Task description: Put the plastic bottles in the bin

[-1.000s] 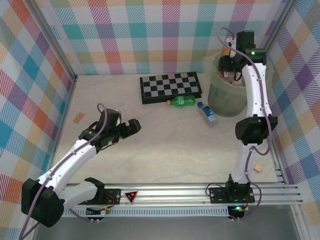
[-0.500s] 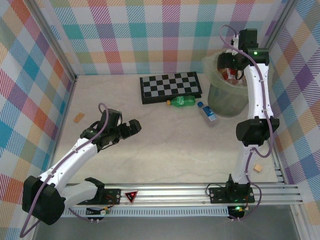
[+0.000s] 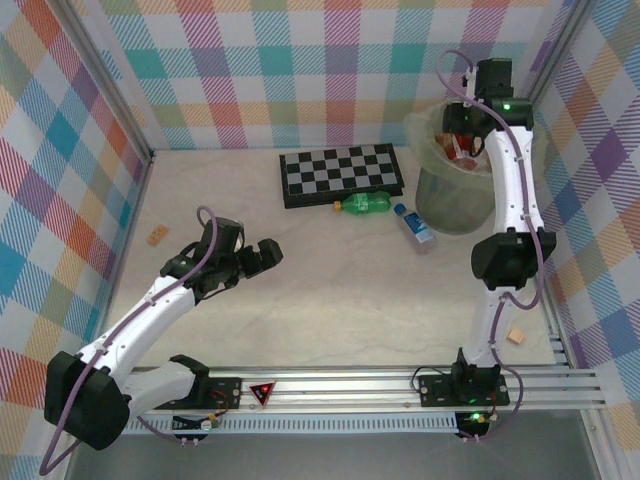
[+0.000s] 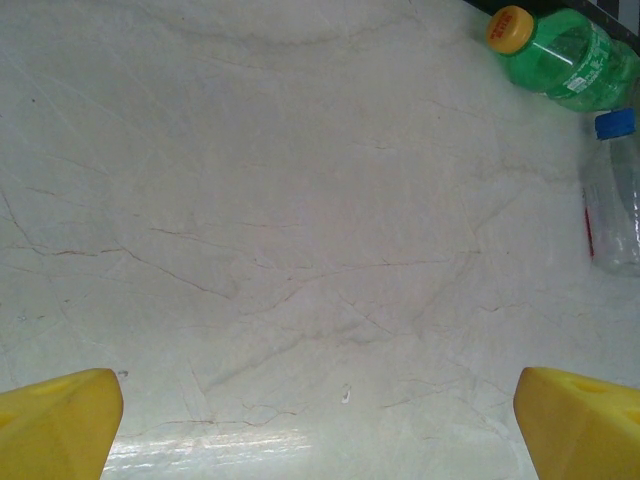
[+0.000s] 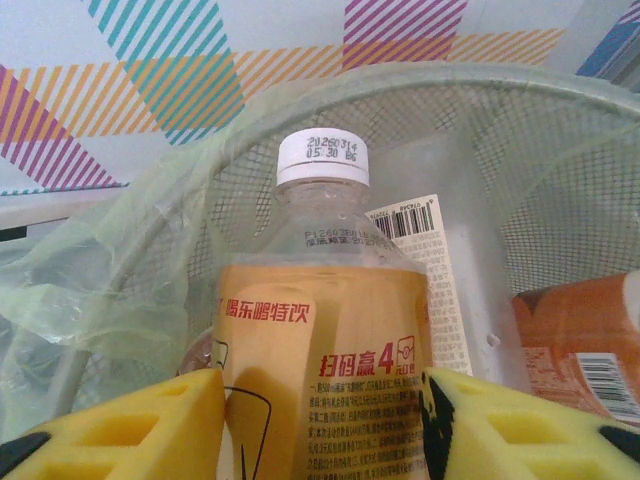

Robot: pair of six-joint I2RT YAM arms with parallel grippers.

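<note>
Fingers [image 5: 130, 425] of the right gripper [image 5: 325, 430] press their yellow pads against both sides of an orange-labelled bottle [image 5: 320, 330], closed to the width of its body. Its long axis runs straight out ahead of the fingertips, and its white cap [image 5: 322, 157] leads toward the far mesh wall of the bin [image 5: 560, 130]. The bin's rim curves around beyond the cap and the light-green liner bag [image 5: 90, 300] bulges to the left of the fingers, so the bottle looks to be over the bin's mouth; parting the pads should drop it in. Ahead and right of the fingers, two more bottles already lie inside. The left gripper [image 4: 320, 430] hangs over bare table with its pads [image 4: 60, 420] spread wide and nothing between them. Ahead and to the right of those pads lie a green bottle [image 4: 565, 58] on its side, orange cap pointing left, and a clear blue-capped bottle [image 4: 615, 190] with its axis running away from the fingers. From above, the green one rests along the checkerboard's front edge and the clear one by the bin's front left, both well apart from the left gripper and nearer the right one.
</note>
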